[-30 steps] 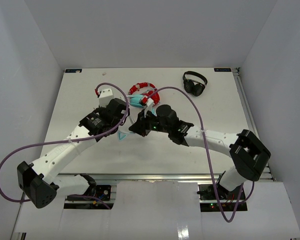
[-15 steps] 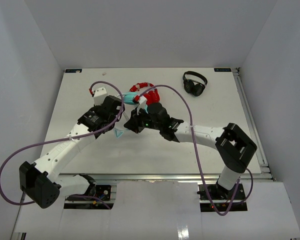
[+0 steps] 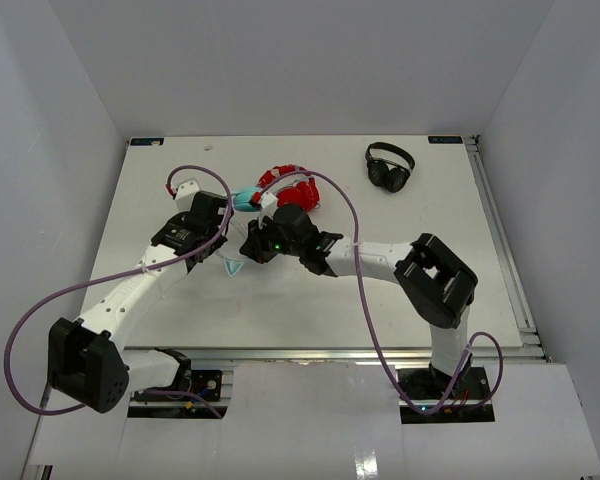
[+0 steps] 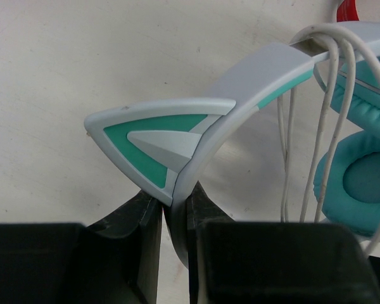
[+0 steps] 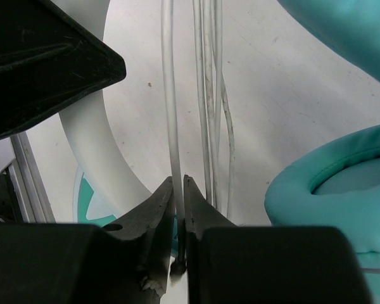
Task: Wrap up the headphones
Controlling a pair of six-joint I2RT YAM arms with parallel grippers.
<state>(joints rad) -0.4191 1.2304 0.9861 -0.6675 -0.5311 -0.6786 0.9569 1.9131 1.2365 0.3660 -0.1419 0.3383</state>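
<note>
1. The flat white counter [image 3: 310, 310] carries three sets of headphones. Both arms reach to its middle, and their grippers meet there near each other.
2. The teal over-ear headphones [image 3: 245, 198] lie between the two grippers, just ahead of the left gripper [image 4: 175, 206] and just beside the right gripper [image 5: 178, 190].
3. The red headphones [image 3: 290, 185] lie just beyond the right gripper, close against the teal pair. Whether the two sets touch cannot be told.
4. The black headphones [image 3: 390, 167] lie well apart, far off to the right gripper's right, and play no part.
5. The left gripper is clamped on the pale grey-white headband [image 4: 253, 73], at the foot of a teal-and-white cat-ear point [image 4: 155, 136]. This steadies the frame.
6. A round teal ear cushion [image 5: 342, 183] sits just to the right of the right gripper's fingers.
7. The thin white cable [image 4: 326, 126] hangs in several loops over the headband, above and to the right of the left gripper.
8. The right gripper's jaws are nearly together, and one strand of the cable [image 5: 171, 95] is pinched in the slit between them.
9. Judged from this, the wrapping is well under way, with several turns on. What is left is to lay the strand now in hand and tuck the end. The loose end is out of sight, so how much cable remains cannot be told.
</note>
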